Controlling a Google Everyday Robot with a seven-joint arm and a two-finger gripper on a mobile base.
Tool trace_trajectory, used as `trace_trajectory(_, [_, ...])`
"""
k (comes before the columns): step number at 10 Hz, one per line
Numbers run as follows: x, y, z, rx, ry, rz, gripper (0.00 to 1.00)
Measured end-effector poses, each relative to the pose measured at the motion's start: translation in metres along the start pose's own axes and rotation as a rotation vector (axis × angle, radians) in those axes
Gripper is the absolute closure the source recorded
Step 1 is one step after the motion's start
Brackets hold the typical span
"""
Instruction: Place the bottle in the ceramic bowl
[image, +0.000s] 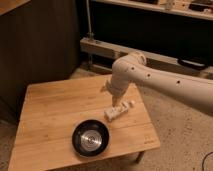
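A small whitish bottle (120, 110) lies on its side on the wooden table (50, 115), right of centre, its narrow cap end pointing to the right. My gripper (115, 104) hangs from the white arm directly over the bottle's left end and stands open, its fingertips well above the bottle. The bottle rests on the table and is not lifted. The ceramic bowl (90, 138), round, glossy black with a silvery centre, sits nearer the table's front edge, down and to the left of the bottle, with nothing in it.
The white arm (165, 87) reaches in from the right above the table's right side. Dark wooden cabinets stand behind and to the left. A metal rail (100, 47) and shelving run along the back. Speckled floor surrounds the small table.
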Motion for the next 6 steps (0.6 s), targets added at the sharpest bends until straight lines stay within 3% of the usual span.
trace_trajectory(4, [0.002,-0.002,0.002,0.015,-0.001,-0.008,0.35])
trace_trajectory(6, [0.019,-0.005,0.004,0.035,0.006,-0.02,0.35])
